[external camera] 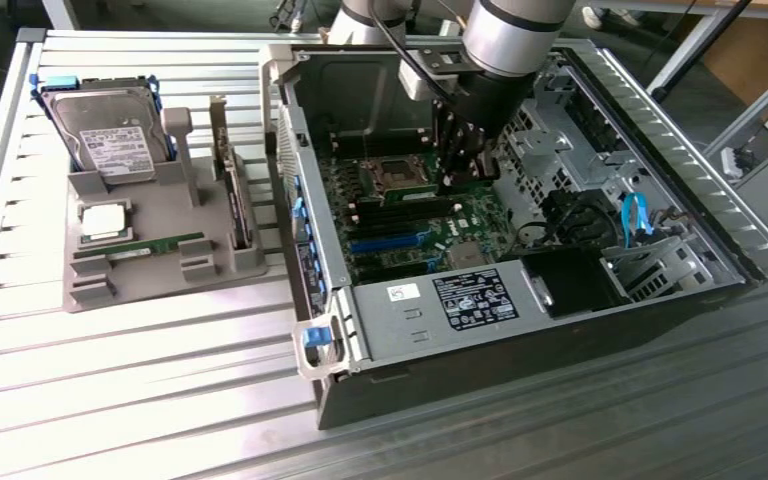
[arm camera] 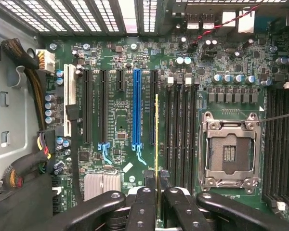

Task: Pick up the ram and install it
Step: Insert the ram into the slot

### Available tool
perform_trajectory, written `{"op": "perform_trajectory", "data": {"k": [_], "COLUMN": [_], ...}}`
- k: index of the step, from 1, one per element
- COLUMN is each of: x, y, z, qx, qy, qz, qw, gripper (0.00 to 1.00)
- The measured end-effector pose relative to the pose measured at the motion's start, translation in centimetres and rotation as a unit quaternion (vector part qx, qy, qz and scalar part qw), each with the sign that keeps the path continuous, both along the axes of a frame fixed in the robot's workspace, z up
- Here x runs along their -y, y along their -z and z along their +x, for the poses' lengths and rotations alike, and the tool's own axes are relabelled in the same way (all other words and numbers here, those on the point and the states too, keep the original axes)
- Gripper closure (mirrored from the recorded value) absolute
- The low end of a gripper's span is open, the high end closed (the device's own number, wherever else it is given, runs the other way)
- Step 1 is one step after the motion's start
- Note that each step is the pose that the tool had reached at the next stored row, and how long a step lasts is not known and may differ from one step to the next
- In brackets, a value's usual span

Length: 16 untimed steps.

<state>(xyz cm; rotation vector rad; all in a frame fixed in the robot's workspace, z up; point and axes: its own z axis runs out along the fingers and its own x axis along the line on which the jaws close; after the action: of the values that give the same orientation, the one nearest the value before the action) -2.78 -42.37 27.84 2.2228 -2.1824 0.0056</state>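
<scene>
In the wrist view the ram appears edge-on as a thin yellow-green strip, standing upright over the motherboard. My gripper is shut on its near end, with a black finger on each side. The strip runs parallel to the black memory slots and hangs just beside the nearest one, between them and the blue slot. In the exterior view my gripper reaches down inside the open computer case, next to the processor socket.
The empty processor socket lies beside the memory slots. Cable bundles run along the case wall. Outside the case, a grey holder carries a hard drive, a silver processor chip and a green stick.
</scene>
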Motion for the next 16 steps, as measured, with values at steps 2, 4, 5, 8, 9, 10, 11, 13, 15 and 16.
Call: {"op": "perform_trajectory", "data": {"k": [2, 4, 5, 8, 9, 10, 11, 13, 15, 16], "x": [-0.01, -0.01, -0.01, -0.01, -0.01, -0.01, -0.01, -0.01, -0.01, -0.01], "y": [0.1, 0.17, 0.25, 0.5, 0.54, 0.61, 0.69, 0.85, 1.03, 1.08], "z": [0.0, 0.0, 0.0, -0.1, -0.1, -0.1, -0.1, -0.1, -0.1, -0.1], "qx": [0.0, 0.0, 0.0, 0.0, 0.0, 0.0, 0.0, 0.0, 0.0, 0.0], "qy": [0.0, 0.0, 0.0, 0.0, 0.0, 0.0, 0.0, 0.0, 0.0, 0.0], "qz": [0.0, 0.0, 0.0, 0.0, 0.0, 0.0, -0.0001, 0.0, 0.0, 0.0], "qw": [1.0, 1.0, 1.0, 1.0, 1.0, 1.0, 1.0, 1.0, 1.0, 1.0], "gripper": [0.88, 0.88, 0.88, 0.88, 0.88, 0.88, 0.88, 0.88, 0.88, 0.88]}}
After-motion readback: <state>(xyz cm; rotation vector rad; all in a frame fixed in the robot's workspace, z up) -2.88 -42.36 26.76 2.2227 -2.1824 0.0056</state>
